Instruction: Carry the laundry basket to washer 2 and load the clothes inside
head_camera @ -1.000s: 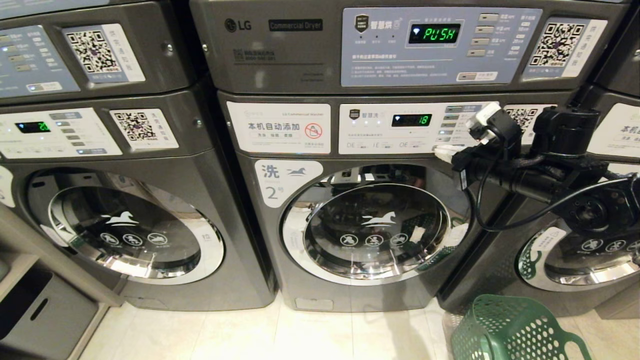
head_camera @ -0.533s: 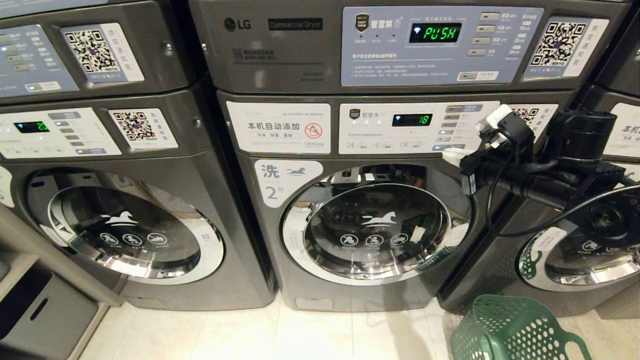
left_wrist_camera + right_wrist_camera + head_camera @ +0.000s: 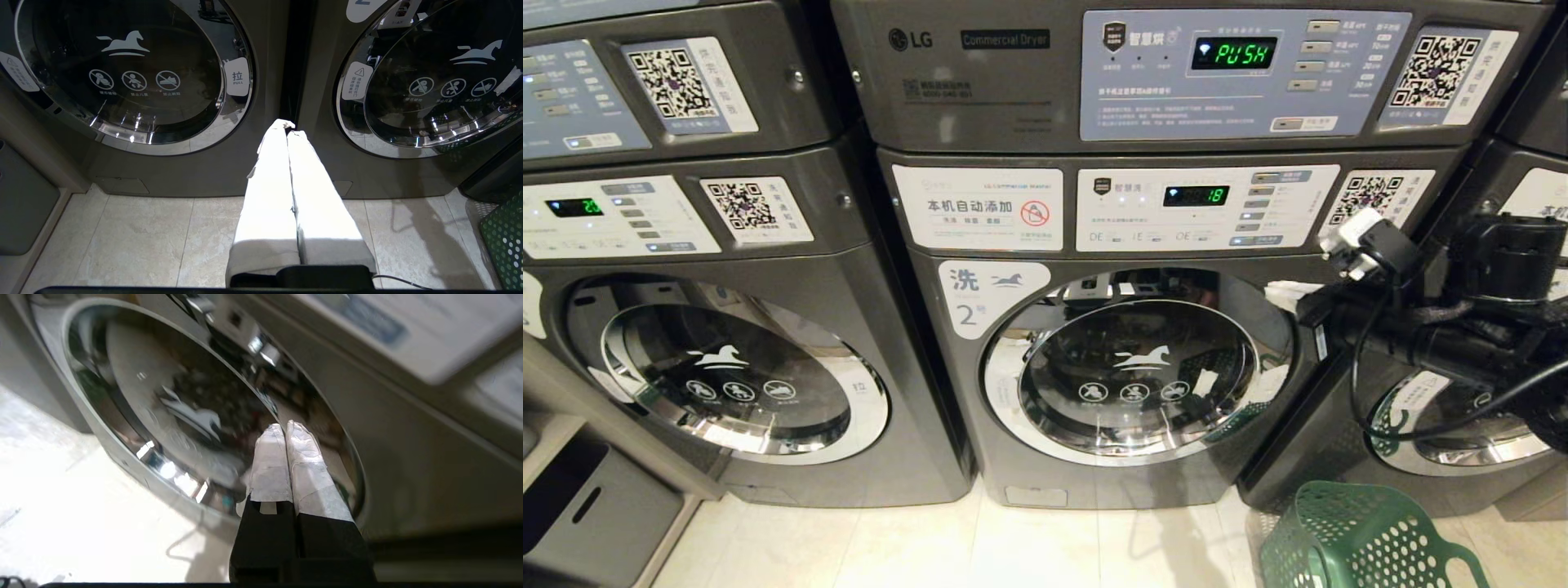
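Drawn rightward from washer 2, right gripper pressed together, liable to slip off door.

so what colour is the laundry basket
Green, dotted with round holes; the laundry basket shows best in the head view.

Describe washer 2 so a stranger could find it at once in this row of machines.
Along the wall stands a row of dark grey front-loaders, each with a dryer stacked on top. Washer 2 is the middle one in the head view, its round chrome-rimmed glass door shut. Only it carries a white label with a horse and a large 2 at the door's upper left, and the green laundry basket sits beside its lower right corner.
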{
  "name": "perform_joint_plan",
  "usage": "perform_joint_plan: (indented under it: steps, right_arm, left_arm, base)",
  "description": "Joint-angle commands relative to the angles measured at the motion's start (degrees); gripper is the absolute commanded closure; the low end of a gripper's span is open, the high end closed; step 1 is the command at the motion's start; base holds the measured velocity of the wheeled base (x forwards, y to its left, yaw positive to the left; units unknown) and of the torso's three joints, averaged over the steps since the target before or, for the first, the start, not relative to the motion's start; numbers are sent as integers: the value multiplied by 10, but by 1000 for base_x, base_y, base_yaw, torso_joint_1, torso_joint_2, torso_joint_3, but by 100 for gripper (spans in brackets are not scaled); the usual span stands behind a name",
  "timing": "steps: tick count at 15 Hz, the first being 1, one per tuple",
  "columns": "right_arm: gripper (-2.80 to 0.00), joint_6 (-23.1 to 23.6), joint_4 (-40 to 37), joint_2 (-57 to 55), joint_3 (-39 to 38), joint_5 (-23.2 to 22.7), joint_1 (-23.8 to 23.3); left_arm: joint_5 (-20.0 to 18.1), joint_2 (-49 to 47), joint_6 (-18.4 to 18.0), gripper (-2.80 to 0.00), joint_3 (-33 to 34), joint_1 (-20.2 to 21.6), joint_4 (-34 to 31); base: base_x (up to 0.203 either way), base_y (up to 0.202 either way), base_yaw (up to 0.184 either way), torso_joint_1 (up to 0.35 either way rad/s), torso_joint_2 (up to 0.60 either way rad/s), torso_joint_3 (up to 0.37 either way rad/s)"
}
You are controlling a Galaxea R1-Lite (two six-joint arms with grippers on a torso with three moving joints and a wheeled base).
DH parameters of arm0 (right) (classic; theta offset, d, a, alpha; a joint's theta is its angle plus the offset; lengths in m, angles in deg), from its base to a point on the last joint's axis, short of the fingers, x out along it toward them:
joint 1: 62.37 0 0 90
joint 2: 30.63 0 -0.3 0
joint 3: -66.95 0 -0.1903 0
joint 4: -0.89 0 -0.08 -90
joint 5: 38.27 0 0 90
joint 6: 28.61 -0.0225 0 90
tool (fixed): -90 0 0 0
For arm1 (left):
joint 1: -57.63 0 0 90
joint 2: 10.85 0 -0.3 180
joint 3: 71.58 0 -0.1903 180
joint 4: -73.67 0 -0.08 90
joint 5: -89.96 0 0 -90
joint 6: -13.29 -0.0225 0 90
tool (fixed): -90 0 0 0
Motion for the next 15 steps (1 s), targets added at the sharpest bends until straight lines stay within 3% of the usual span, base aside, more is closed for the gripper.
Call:
perform_joint_plan:
  steps: [1,6,8,13,15]
  right_arm:
    - [0,-2,-27,86,-38,43,0]
    - [0,-97,-198,376,-161,154,0]
    - [0,-139,-254,505,-220,176,-8]
    - [0,-195,-352,786,-455,156,-92]
    - [0,-209,-394,818,-477,146,-102]
  left_arm:
    - [0,1,0,0,5,0,0]
    - [0,1,0,0,5,0,0]
    - [0,1,0,0,5,0,0]
    - [0,1,0,0,5,0,0]
    - [0,1,0,0,5,0,0]
  base:
    - [0,0,0,0,0,0]
    - [0,0,0,0,0,0]
    - [0,0,0,0,0,0]
    - [0,0,0,0,0,0]
    - [0,0,0,0,0,0]
